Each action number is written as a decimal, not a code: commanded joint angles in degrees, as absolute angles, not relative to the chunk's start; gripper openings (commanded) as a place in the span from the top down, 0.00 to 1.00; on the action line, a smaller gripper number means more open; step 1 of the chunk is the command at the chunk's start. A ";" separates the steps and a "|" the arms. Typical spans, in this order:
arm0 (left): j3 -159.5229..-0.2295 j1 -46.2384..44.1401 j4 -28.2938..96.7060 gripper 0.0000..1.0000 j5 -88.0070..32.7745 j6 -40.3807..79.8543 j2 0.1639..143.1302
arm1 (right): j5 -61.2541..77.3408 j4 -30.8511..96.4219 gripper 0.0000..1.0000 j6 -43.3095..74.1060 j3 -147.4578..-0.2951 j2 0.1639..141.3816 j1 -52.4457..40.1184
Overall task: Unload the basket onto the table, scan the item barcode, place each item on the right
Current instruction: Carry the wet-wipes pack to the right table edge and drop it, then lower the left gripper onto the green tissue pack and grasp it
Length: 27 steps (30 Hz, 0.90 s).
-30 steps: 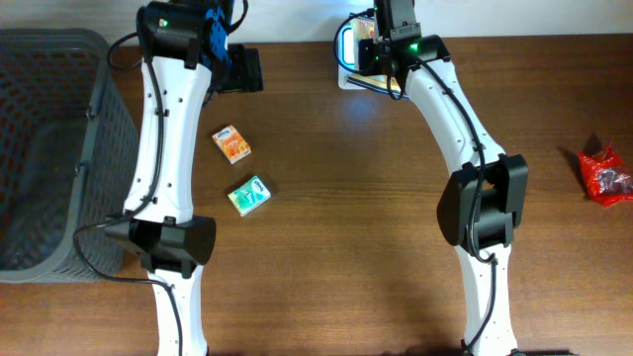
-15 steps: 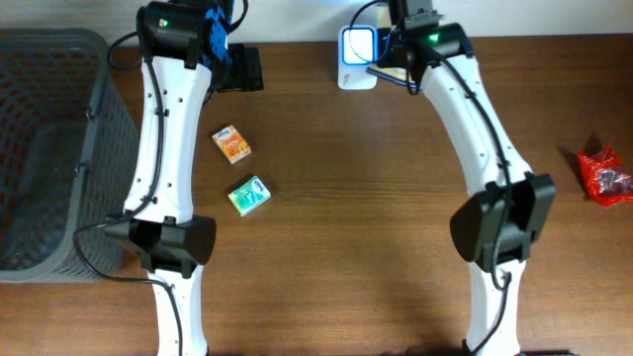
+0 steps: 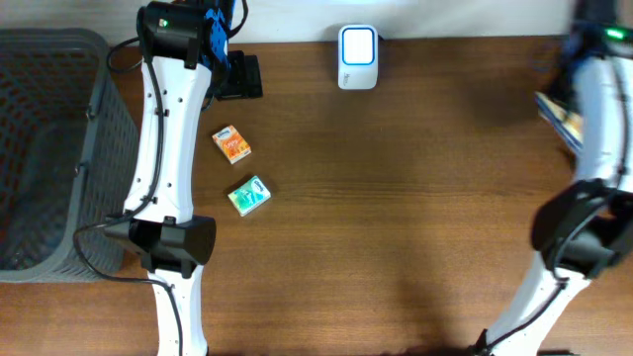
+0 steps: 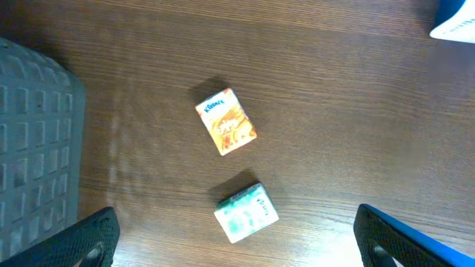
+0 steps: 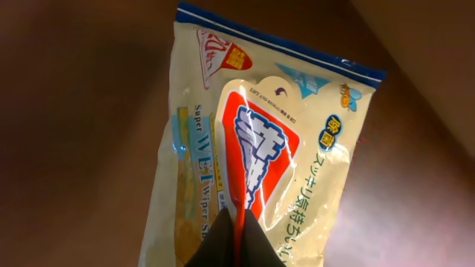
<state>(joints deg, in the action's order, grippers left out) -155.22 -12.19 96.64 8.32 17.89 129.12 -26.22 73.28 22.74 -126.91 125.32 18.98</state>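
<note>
Swung my right gripper (image 5: 236,236) off the scanner (image 3: 357,44) to the far right side. It's pinched tight on the wet-wipe pack (image 5: 260,148), now well away from the scanner. Left gripper (image 4: 237,241) is spread wide above the orange tissue box (image 4: 226,121) and green tissue box (image 4: 246,213).

Swings the right arm (image 3: 596,109) away from the scanner (image 3: 357,44) and out to the far right edge of the counter (image 3: 396,198). Carries the wet-wipe packet (image 5: 260,148) along (its end pinched in the right tool (image 5: 234,237)). Leaves the scanner's blue-rimmed face uncovered, clear of the arm.
</note>
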 commanded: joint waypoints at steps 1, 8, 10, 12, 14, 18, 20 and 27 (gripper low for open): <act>-154.91 -11.84 96.53 0.01 7.25 18.61 129.47 | -19.03 73.19 0.96 24.51 -122.93 123.31 25.52; -154.91 -11.84 96.29 0.01 7.27 18.63 129.47 | -13.06 73.01 0.00 24.05 -119.63 123.13 31.97; -154.91 -11.84 96.27 0.01 7.27 18.61 129.47 | -13.06 74.50 0.01 24.05 -120.88 122.65 32.01; -154.91 -11.84 96.36 0.01 7.27 18.61 129.47 | -12.99 77.06 0.02 24.08 -123.04 120.90 31.88; -154.80 -11.84 96.44 0.01 7.27 18.61 129.47 | -10.90 78.78 0.02 24.10 -124.29 117.82 31.79; -153.56 -11.84 96.55 0.01 7.29 18.61 129.47 | -0.75 81.73 0.01 24.10 -124.53 108.77 31.79; -152.16 -11.81 96.55 0.01 7.38 18.61 129.47 | 5.91 83.33 0.02 24.08 -124.53 103.85 31.79; -144.97 -11.81 96.20 0.01 6.85 18.59 129.47 | 12.91 88.23 0.02 24.08 -124.51 97.49 29.36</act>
<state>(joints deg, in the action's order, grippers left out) -148.70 -12.08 96.16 7.88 17.87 129.12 9.08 85.93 23.86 -124.75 96.09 31.00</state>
